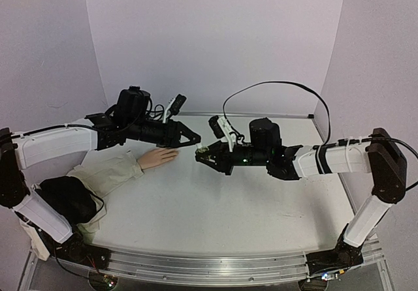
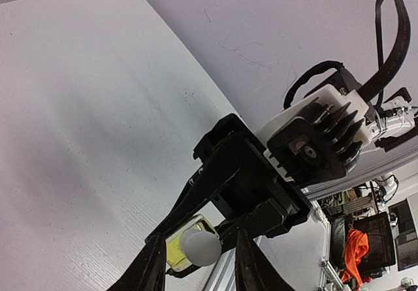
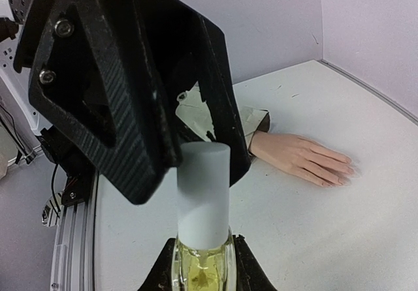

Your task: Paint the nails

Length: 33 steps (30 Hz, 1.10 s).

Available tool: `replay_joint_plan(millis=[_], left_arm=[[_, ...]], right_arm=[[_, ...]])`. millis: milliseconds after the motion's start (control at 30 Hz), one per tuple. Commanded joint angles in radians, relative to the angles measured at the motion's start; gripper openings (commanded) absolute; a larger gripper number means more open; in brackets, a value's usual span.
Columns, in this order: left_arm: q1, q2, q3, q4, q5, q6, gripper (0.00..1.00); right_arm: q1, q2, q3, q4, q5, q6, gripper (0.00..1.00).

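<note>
A small yellowish-green bottle [image 3: 201,273] with a white cap [image 3: 203,186] is held above the table in my right gripper [image 3: 202,278], which is shut on its glass body. My left gripper [image 2: 199,271] is open, with one finger on each side of the cap [image 2: 200,247] and a gap showing on both sides. In the top view the two grippers meet at the bottle [image 1: 203,150]. The pale peach mannequin hand [image 1: 159,158] lies flat on the table just left of them, beige sleeve [image 1: 108,173] behind it. Its nails [image 3: 343,177] show at the fingertips, which point toward where the grippers meet.
A black bundle [image 1: 65,198] lies on the sleeve's end by the left arm's base. A wall [image 1: 215,43] closes the table at the back and the sides. An aluminium rail [image 1: 209,265] runs along the near edge. A black cable [image 1: 281,85] loops above the right arm.
</note>
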Motion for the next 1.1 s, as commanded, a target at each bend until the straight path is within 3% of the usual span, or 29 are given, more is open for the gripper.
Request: replay_joint_plan(millis=[0,333,1067], left_arm=[[-0.006,0.007,0.064,-0.005,-0.001,0.034,0.34],[-0.034,0.032,0.123,-0.11,-0.052,0.098,0.29],[-0.034,0.023,0.127,-0.115,-0.066,0.1,0.15]], right_arm=[[0.002,-0.019,0.052,0.043,-0.032,0.009,0.0],[0.002,-0.009,0.06,0.032,-0.038,0.008,0.0],[0.002,-0.01,0.059,0.021,-0.042,0.006,0.0]])
